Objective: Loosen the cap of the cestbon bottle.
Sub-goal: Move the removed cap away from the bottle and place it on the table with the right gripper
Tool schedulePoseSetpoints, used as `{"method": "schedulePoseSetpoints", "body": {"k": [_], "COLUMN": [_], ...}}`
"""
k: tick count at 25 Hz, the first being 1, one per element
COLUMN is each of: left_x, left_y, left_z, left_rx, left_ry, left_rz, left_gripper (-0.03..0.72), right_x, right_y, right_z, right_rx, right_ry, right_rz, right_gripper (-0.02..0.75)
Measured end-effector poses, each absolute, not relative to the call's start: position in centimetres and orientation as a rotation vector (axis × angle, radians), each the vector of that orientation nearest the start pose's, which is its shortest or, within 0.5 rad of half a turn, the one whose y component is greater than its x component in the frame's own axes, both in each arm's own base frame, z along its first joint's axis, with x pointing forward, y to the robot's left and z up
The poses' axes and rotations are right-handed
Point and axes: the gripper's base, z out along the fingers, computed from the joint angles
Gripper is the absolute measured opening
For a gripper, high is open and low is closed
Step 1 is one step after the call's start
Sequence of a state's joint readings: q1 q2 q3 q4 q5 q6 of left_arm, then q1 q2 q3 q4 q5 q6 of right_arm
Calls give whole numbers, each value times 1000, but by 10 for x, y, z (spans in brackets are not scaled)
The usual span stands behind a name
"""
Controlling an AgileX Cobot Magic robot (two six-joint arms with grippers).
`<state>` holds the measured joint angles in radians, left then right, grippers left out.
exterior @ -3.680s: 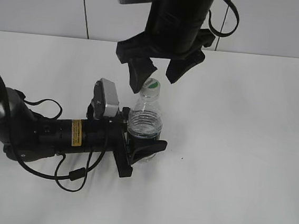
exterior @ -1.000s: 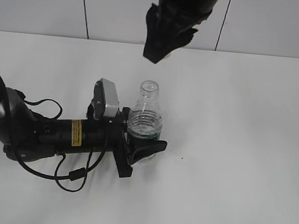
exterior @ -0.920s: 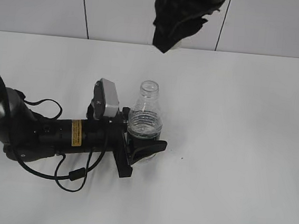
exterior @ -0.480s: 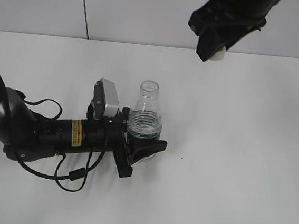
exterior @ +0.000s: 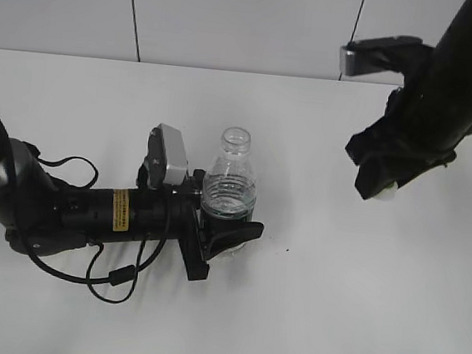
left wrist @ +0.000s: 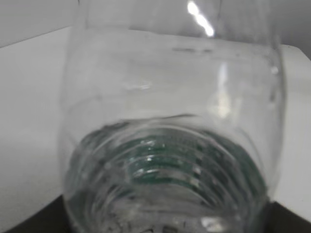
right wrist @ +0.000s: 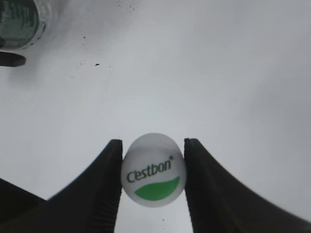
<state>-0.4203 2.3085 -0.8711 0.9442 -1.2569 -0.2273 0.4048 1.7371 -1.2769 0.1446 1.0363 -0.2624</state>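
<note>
Since half a second ago: right gripper (exterior: 379, 189) down from upper frame and rightward, now low over the table (exterior: 331, 320) at right, well apart from the bottle. Cap (right wrist: 153, 174) carried along, off the neck.

Surface: white matte tabletop, faint dark specks near the bottle in the right wrist view. Behind, pale grey wall panels (exterior: 234, 18) with dark vertical seams.

Near: left arm lying low along the table, yellow label on its barrel, black cable looped beside. Left gripper (exterior: 229, 233) clamped around the lower body of the cestbon bottle (exterior: 230, 185), bottle upright, left of table centre. Neck open, rim bare. Clear plastic, ribbed shoulders; dark green band seen through the wall in the left wrist view (left wrist: 165, 160).

Far: right gripper fingers (right wrist: 104, 184) pressed on either side of the cap. Cap white, round, green half-circle at lower edge, "C'estbon" in green print. Only a small white edge of it showing below the gripper in the exterior view.
</note>
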Motion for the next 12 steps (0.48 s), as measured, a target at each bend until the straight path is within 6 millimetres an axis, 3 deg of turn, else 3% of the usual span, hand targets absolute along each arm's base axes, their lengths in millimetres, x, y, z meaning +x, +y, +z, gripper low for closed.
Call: {"method": "schedulePoseSetpoints", "body": {"k": [7,12], "left_x": [291,291], "left_y": [-207,-207], "left_z": [50,50], "left_rx": [1106,1106], "left_ry": [1495,1495], "left_rz": [-979,-979], "left_gripper": [400,400], "right_x": [300,313], "right_y": [131,112], "right_z": [186,166], "right_rx": [-789,-682], "right_ry": [2805,2805], "right_rz": [188,163], "right_gripper": [295,295]}}
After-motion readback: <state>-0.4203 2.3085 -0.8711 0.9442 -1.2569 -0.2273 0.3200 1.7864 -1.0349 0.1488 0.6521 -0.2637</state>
